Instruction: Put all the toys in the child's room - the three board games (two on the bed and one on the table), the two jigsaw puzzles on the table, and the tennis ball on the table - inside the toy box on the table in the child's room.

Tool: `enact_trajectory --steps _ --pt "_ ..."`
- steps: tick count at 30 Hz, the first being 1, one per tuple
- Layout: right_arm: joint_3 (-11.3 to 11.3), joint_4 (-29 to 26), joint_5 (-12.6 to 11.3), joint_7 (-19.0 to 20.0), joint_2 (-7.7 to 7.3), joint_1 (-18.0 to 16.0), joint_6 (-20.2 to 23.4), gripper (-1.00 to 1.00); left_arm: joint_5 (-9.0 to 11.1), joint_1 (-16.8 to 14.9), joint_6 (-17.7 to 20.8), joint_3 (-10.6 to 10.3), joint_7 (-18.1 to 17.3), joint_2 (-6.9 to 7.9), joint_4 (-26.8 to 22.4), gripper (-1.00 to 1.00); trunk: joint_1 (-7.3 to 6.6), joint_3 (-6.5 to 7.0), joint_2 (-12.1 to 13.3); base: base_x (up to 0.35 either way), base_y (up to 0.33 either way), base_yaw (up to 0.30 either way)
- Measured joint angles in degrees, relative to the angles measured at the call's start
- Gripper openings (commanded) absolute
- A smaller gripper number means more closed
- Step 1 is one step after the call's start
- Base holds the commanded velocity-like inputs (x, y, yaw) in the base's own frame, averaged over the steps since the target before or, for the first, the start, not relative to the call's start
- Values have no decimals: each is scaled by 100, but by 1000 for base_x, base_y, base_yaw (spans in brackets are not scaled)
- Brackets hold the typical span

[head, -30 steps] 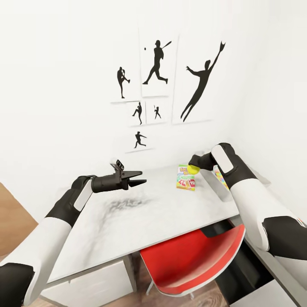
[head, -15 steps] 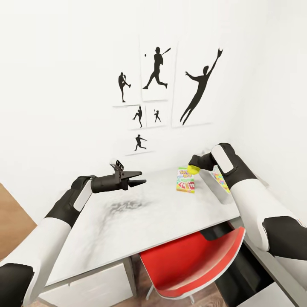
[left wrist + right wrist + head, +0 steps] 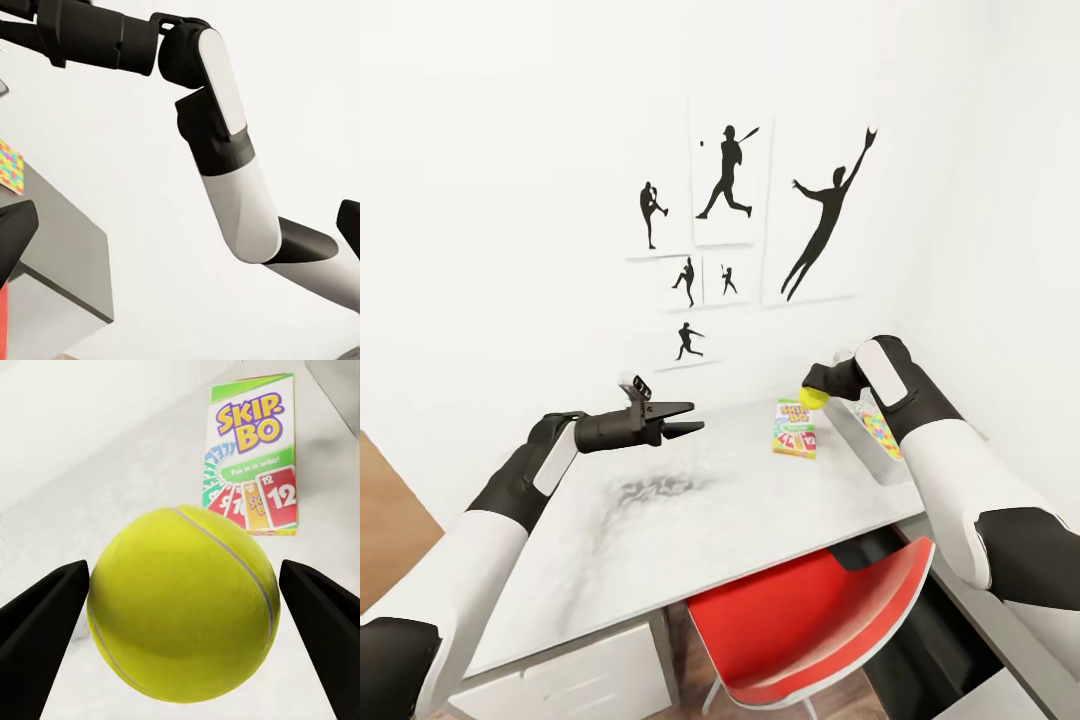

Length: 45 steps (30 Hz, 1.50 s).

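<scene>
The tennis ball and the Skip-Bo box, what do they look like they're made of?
Tennis ball: probably felt, matte yellow-green with a pale curved seam, held in the right claw. Skip-Bo box: likely printed cardboard, with flat faces, crisp edges and a bright cover.

Arms, pair: glossy white rounded shells over the upper and lower segments, matte black at the joints and elbows. Each forearm ends in a black wrist housing carrying an elongated white oval panel. Left gripper (image 3: 685,420): black cylindrical body, two tapered black fingers, a small black bracket with two pale round fittings on top. Right gripper (image 3: 180,622): two dark, wedge-shaped fingers (image 3: 41,622), plain and unmarked. No cables, screws or printed markings can be made out.
</scene>
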Motion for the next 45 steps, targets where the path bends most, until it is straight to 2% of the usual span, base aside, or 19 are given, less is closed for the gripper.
enact_trajectory --steps 16,23,34,45 --pt "-170 4 1 -12 0 -1 -8 -100 -1 8 0 3 -8 23 0 100 0 20 1 0 0 0" --pt "-379 9 -6 -13 0 -4 -1 -100 0 9 -1 3 -9 28 0 100 0 20 1 0 -73 0" --pt "-398 15 -9 -1 0 0 -8 -100 0 9 0 9 -9 32 0 100 0 21 1 0 -22 -11" --pt "-403 35 -9 0 -1 0 -42 -100 -1 8 0 12 -9 32 1 100 -1 69 0 84 0 -206"
